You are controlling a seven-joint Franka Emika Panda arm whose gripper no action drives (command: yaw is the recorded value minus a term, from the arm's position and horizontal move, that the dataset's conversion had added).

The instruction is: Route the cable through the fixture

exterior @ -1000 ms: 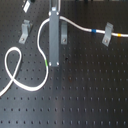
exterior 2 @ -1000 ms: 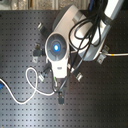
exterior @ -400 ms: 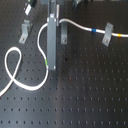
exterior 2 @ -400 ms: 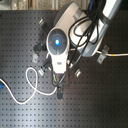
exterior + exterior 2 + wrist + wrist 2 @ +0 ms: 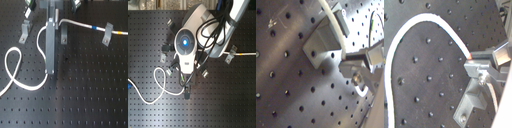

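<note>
Cable vs. pincer: the cable [image 5: 20, 75] ran up to the pincer [image 5: 49, 72], which stood low over the black perforated bench [image 5: 90, 100]; in the second wrist view the white cord [image 5: 429, 25] ended right at the fingertips [image 5: 476, 67].
Pincer state: clenched on the cable, the fingers pressed together around the cord in both wrist views.
Cable position: in the first exterior view it looped on the bench toward the first exterior view's left of the pincer, rose along the finger, then ran off toward the first exterior view's right to a grey clip [image 5: 106, 38].
Cable look: thin, white, flexible; a short blue band [image 5: 91, 26] sat just before the grey clip, a yellow stretch just past it.
Nearby fixtures: a grey bracket [image 5: 24, 34] stood beside the loop; another bracket [image 5: 323, 42] lay under the cord in the first wrist view.
Second exterior view: the loop [image 5: 159, 87] lay to the second exterior view's left of the arm [image 5: 193, 35].
</note>
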